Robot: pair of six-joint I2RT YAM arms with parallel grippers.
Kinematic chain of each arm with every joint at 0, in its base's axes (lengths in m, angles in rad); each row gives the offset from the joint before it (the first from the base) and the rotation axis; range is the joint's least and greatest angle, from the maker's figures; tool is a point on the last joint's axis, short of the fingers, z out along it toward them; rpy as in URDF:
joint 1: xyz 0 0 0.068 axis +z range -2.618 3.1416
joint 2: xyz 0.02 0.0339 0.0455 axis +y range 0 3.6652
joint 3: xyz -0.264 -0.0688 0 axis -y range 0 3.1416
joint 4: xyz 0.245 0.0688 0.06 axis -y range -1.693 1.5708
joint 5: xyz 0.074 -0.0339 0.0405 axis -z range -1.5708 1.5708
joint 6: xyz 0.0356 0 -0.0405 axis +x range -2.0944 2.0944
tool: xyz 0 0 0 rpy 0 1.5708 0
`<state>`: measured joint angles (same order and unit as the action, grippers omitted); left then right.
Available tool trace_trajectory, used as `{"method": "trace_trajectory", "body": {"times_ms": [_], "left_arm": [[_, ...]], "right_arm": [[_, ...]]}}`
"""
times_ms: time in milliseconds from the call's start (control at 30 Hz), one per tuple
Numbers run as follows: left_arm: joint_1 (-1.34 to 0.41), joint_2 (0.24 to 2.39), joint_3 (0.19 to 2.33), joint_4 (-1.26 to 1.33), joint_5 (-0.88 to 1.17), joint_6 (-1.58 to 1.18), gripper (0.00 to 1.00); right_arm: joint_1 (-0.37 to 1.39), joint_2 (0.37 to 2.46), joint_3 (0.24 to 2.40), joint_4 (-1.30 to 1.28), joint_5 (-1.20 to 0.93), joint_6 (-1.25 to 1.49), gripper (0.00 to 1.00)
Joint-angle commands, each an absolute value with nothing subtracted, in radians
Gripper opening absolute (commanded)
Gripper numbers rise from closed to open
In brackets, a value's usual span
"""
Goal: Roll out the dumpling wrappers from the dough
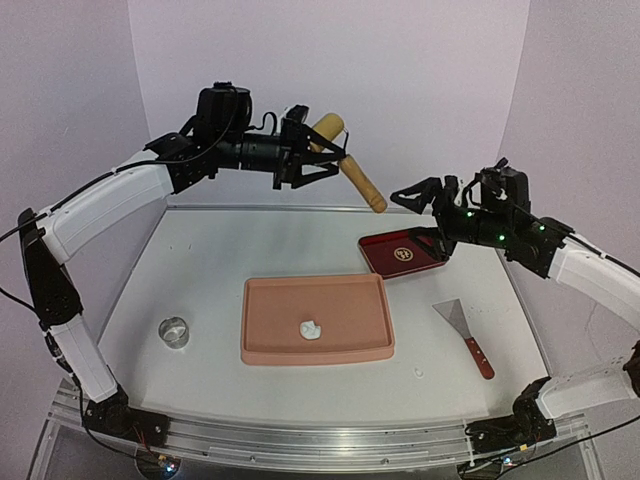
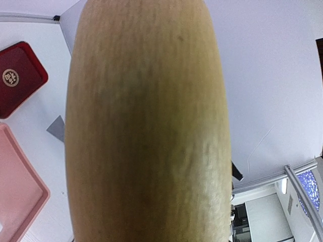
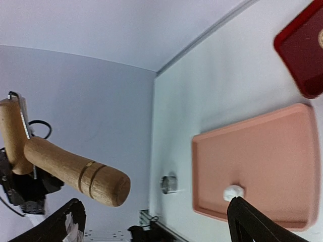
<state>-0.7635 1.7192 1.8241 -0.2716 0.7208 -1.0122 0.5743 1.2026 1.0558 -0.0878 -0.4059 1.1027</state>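
My left hand [image 1: 322,152] grips the rolling pin [image 1: 352,172] high over the tabletop [image 1: 200,260], seemingly near one end. My right hand [image 1: 405,195] hangs wide open. The dough [image 1: 311,329] lump sits mid pink tray [image 1: 315,356]. I'd lower the pin level and centred, pressing gently. Metal ring [image 1: 174,331] left, scraper [image 1: 465,338] right, pale walls close.
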Motion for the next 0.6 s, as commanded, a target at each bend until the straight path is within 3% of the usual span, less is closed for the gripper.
{"method": "trace_trajectory", "body": {"times_ms": [0,233,567], "left_arm": [[-0.761,1.648,1.819,-0.087,0.688,-1.074,0.0],[-0.761,1.644,1.808,0.001,0.715,-1.147,0.0],[-0.76,1.642,1.776,0.103,0.72,-1.225,0.0]], "right_arm": [[0.572,1.239,1.019,0.458,-0.502,1.316,0.98],[0.571,1.363,1.055,0.794,-0.574,1.428,0.98],[0.571,1.375,1.09,0.885,-0.565,1.419,0.98]]}}
